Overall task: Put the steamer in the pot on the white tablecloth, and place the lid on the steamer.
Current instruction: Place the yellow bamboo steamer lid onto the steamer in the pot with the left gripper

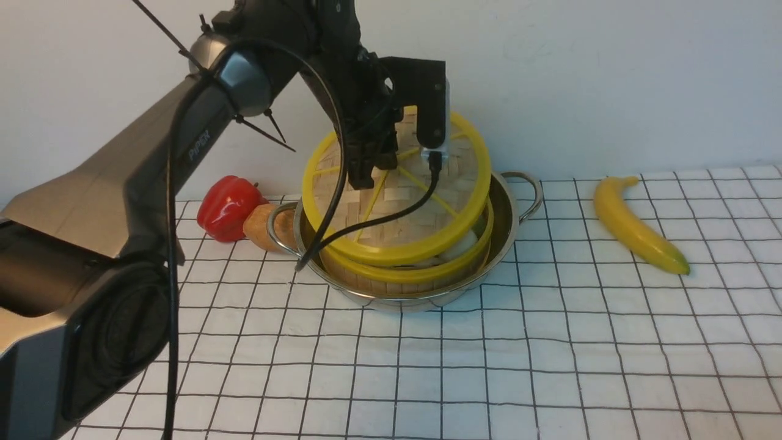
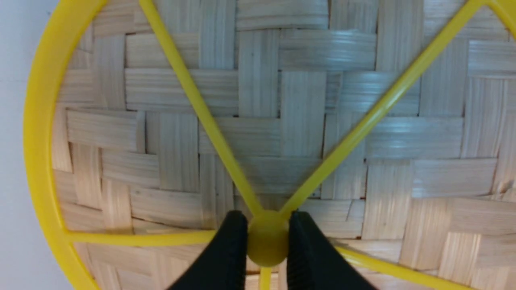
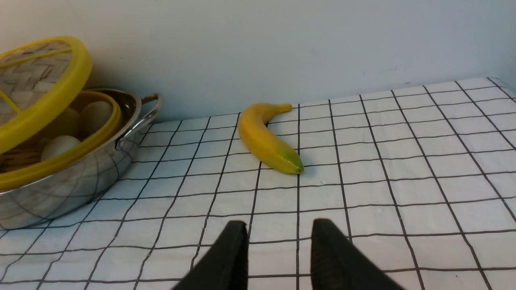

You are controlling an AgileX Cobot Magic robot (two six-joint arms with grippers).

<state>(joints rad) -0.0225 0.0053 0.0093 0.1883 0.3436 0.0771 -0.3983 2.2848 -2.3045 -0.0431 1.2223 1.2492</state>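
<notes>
Well, nearest me the white tablecloth [image 1: 489,366] lies bare, and low over it on the right the right gripper [image 3: 280,225] hangs with its jaws parted and nothing between them. Further in, the pot [image 1: 504,211] stands on the cloth with the steamer [image 1: 427,269] already seated inside it, a few pale round things [image 3: 60,145] lying in the basket. Over that, the left gripper [image 2: 268,217] pinches the yellow hub [image 2: 267,243] of the lid [image 1: 427,229], which sits tilted: its near edge is down close to the steamer's rim, its far edge raised towards the wall. I cannot tell whether the low edge touches yet. To my eye the lid wants levelling first, then centring so the two yellow rims line up all round, then an easy descent before the jaws let go; dropped askew, it could catch one side. Beyond, a banana [image 1: 635,226] lies off to the right and a red pepper [image 1: 229,206] sits behind the pot's left handle.
</notes>
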